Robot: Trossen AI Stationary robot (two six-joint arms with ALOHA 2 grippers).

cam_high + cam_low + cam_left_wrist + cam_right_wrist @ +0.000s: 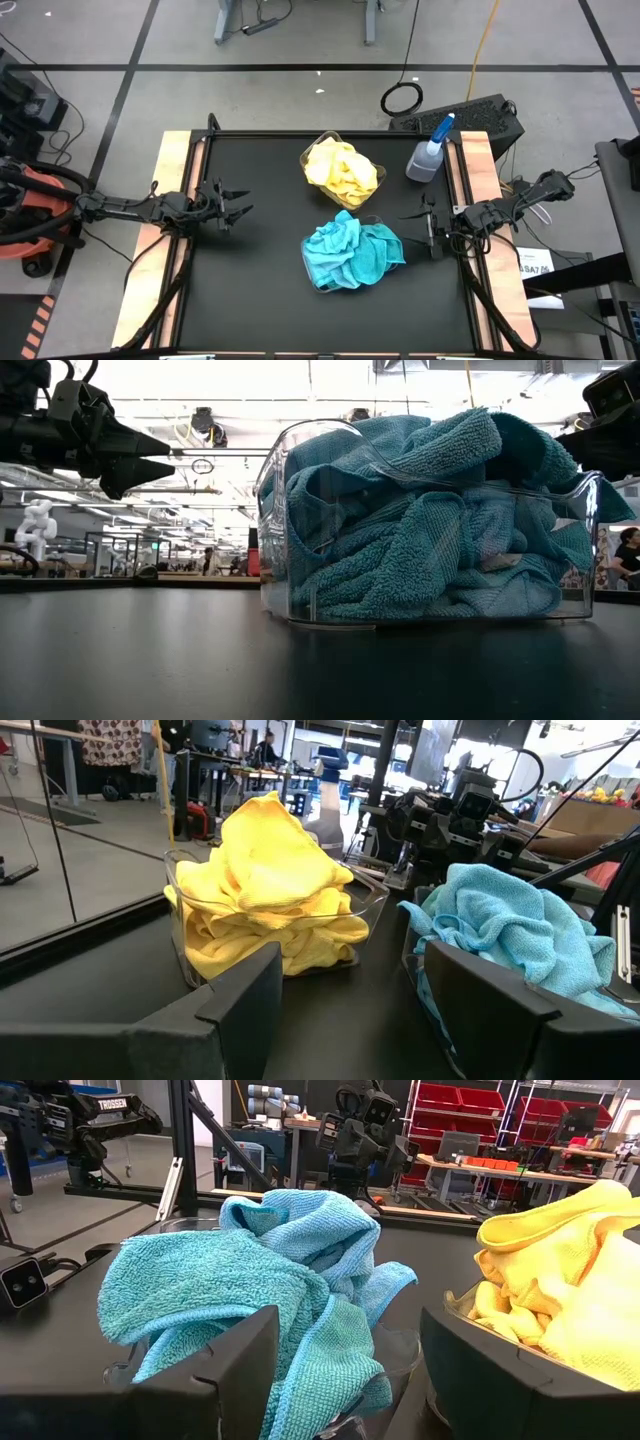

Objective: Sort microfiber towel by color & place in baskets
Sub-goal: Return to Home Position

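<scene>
Here 1 basket [372,898] holds yellow towels [343,170], the other basket [273,560] blue towels [350,252], and left gripper [243,202] and right gripper [418,225] hang with fingers apart

Black matte table [250,270], pale wooden strips [170,180] along its left and right edges. Two clear plastic tubs sit on it mid-table, near each other: far tub of yellow cloths [180,945] and near tub of turquoise cloths [272,560], its cloths spilling over the rim. Clear spray bottle with blue nozzle [428,155] stands at the far right corner.
</scene>
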